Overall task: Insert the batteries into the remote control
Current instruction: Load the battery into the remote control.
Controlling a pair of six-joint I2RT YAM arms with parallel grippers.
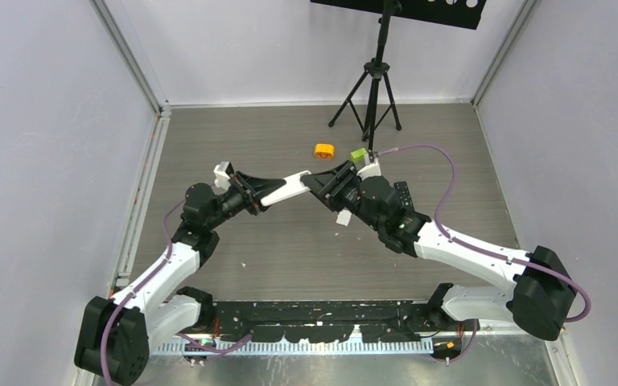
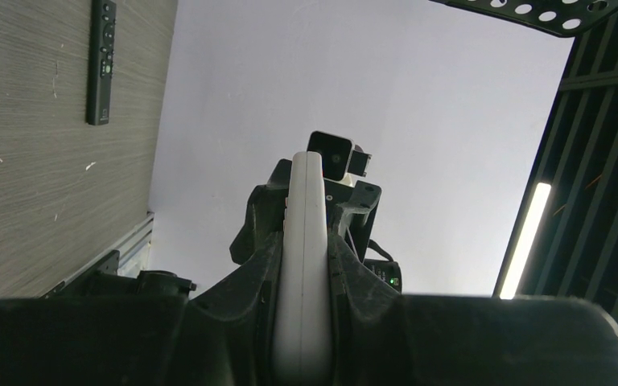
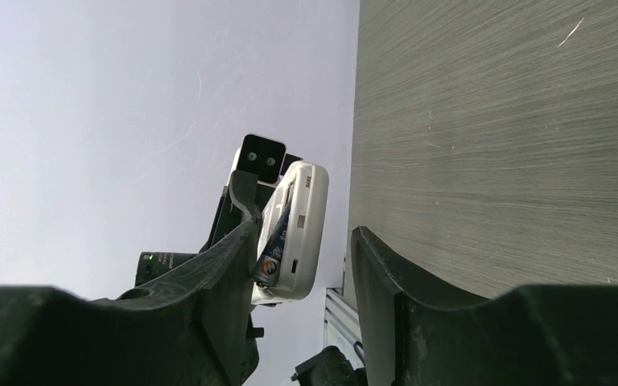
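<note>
Left gripper [image 2: 306, 245] clamps white remote [image 2: 306, 189] — right gripper [image 3: 306, 233] gapes.

Both arms are the same build: the left arm [image 1: 173, 265] and right arm [image 1: 467, 249] have smooth white shell links with chunky black joint housings in between, and big rounded black shoulders at the bottom. A purple cable [image 1: 451, 173] runs along each one. There's a tiny green LED [image 1: 403, 227] lit near the right wrist. The wrist camera [image 3: 259, 157] is a small white box with a black face. The fingers [image 2: 354, 281] are thick, matte black moulded plastic.
</note>
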